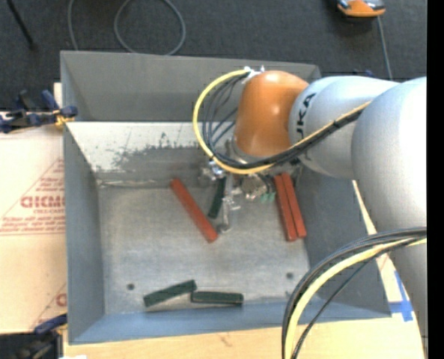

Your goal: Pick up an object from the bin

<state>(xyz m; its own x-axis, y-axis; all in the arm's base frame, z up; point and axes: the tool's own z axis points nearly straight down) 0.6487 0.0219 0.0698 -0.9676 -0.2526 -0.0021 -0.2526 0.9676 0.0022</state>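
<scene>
The claw is hanging low over the middle of the bin, beneath the arm's orange cover; whether it is released or clenched I cannot tell, since the wrist is hiding most of it from above. A slanted red bar is lying on the bin floor with its lower end just beside the claw, and I am judging this the likeliest thing to be picked; a short dark green piece is standing close against the claw on that same side, though I cannot tell whether it is a loose thing or a part of the robot.

The trouble I am expecting comes from position: the claw is sitting near the bar's end rather than its middle, so a grip there may be letting the bar swing down or slip free on the lift; the bar is also lying at a slant, so a closing claw may simply be pushing it aside.

Counting: three red bars, namely the slanted one and a pair of red bars lying side by side and touching, just right of the claw; two dark green bars near the front wall, the left one and the right one, their ends nearly meeting.
</scene>
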